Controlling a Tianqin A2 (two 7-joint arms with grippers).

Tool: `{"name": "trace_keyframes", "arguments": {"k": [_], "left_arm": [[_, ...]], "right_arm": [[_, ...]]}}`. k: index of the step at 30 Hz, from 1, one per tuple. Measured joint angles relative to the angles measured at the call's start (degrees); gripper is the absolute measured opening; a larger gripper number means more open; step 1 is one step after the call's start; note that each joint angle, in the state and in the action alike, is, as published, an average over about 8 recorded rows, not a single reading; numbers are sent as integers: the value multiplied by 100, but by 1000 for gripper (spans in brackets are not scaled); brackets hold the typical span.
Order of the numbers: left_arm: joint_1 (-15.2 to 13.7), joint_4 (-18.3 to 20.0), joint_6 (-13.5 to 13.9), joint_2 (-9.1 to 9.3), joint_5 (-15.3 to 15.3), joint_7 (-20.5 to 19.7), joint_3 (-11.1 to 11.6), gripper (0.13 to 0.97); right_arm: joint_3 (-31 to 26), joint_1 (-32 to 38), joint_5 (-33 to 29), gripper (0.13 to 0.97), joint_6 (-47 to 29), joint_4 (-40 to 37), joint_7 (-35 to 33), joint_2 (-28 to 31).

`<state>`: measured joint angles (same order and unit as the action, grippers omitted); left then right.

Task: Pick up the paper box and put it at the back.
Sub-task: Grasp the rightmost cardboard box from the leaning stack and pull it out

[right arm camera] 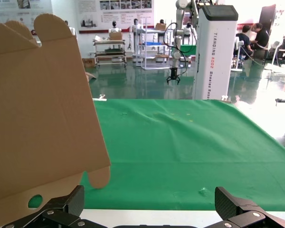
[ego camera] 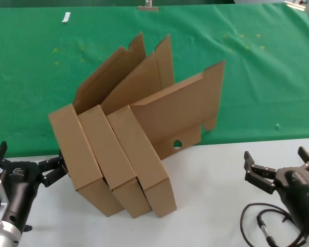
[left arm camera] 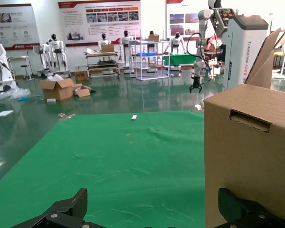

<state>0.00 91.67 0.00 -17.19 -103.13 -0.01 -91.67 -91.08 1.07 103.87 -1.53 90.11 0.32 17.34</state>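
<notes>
The left pincer [ego camera: 28, 167] is seen with its black fingers spread apart, low over the white counter [ego camera: 221, 175] near its left front edge, one fingertip just beside the end wall of the nearest of three shallow plain brown corrugated cardboard mailer boxes [ego camera: 85, 157]. The three boxes are packed side by side, touching, slanting across the seam where the white counter meets the wide green cloth [ego camera: 257, 77] at the back, with their hinged lids raised and leaning toward that cloth; a small round hole [ego camera: 177, 144] is visible in the rightmost lid. In the left wrist view the box wall [left arm camera: 249, 156] with its slot is seen above the right finger, nothing being gripped. The right pincer [ego camera: 280, 167] is held apart as well, idle near the right front edge of the counter. The paper box is judged to be light, empty and fairly stiff along its folded walls, yet easily crushed or buckled if squeezed hard; the open lid is likely to flap. A hold across the short end wall, close to a corner where the cardboard is doubled, is judged soundest, with moderate pressure.
</notes>
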Motion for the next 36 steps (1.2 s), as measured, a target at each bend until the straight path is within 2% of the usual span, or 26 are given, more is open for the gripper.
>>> {"name": "trace_keyframes", "arguments": {"k": [36], "left_arm": [[0,0,0,0,0,1,0,966]], "right_arm": [[0,0,0,966,0,0,0,0]]}}
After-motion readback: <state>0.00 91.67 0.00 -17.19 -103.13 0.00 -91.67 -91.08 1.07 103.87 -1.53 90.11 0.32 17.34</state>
